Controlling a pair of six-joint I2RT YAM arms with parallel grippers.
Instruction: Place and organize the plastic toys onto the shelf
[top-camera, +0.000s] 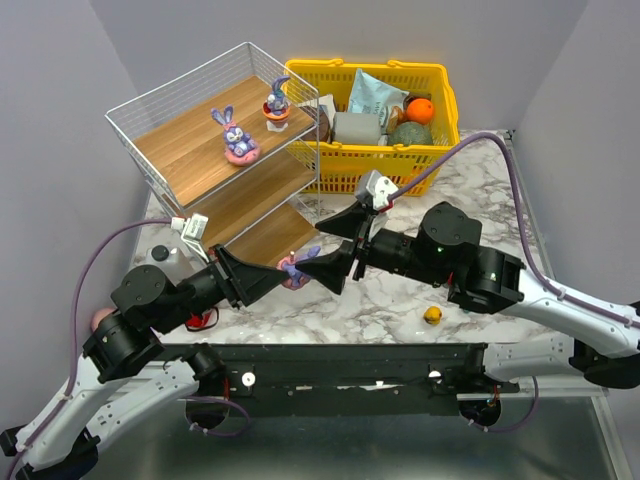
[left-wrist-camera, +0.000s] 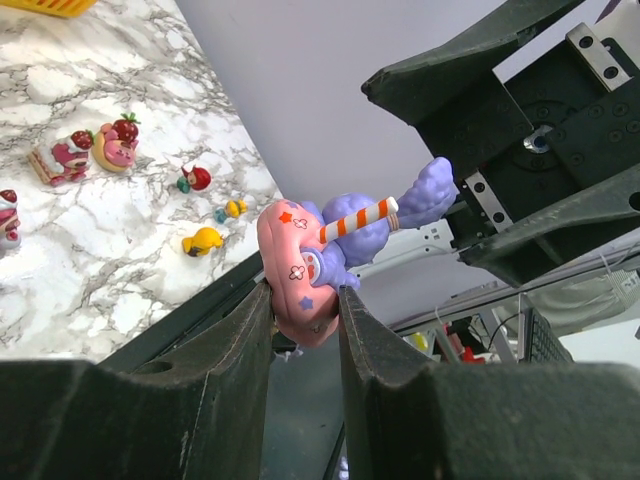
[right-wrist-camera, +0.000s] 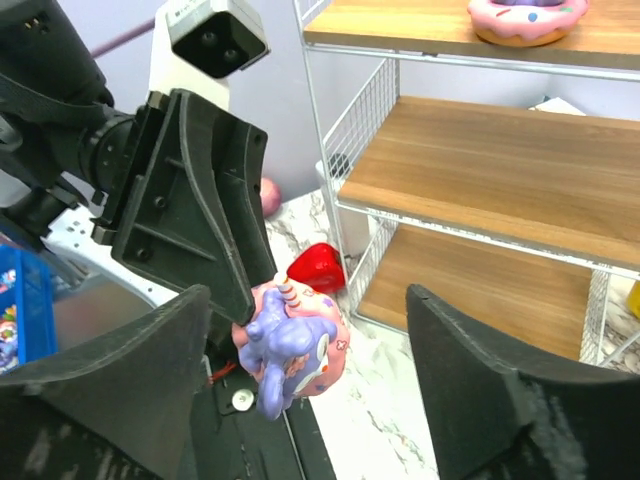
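Note:
My left gripper (top-camera: 278, 277) is shut on the pink donut base of a purple bunny (top-camera: 294, 267) and holds it above the table in front of the shelf's bottom tier. In the left wrist view the base (left-wrist-camera: 300, 275) sits pinched between my two fingers. My right gripper (top-camera: 337, 249) is open, its jaws wide on either side of the same bunny (right-wrist-camera: 295, 345) without touching it. The shelf (top-camera: 190, 160) stands at the back left, with two bunnies (top-camera: 236, 137) (top-camera: 277, 102) on its top board. Several small figures (left-wrist-camera: 118, 145) and a yellow piece (left-wrist-camera: 202, 240) lie on the marble.
A yellow basket (top-camera: 437, 150) of groceries stands behind the shelf's right side. A red bell pepper (right-wrist-camera: 318, 266) and a white bottle (top-camera: 170, 260) sit by the shelf's left foot. A small yellow piece (top-camera: 432, 316) lies near the right arm.

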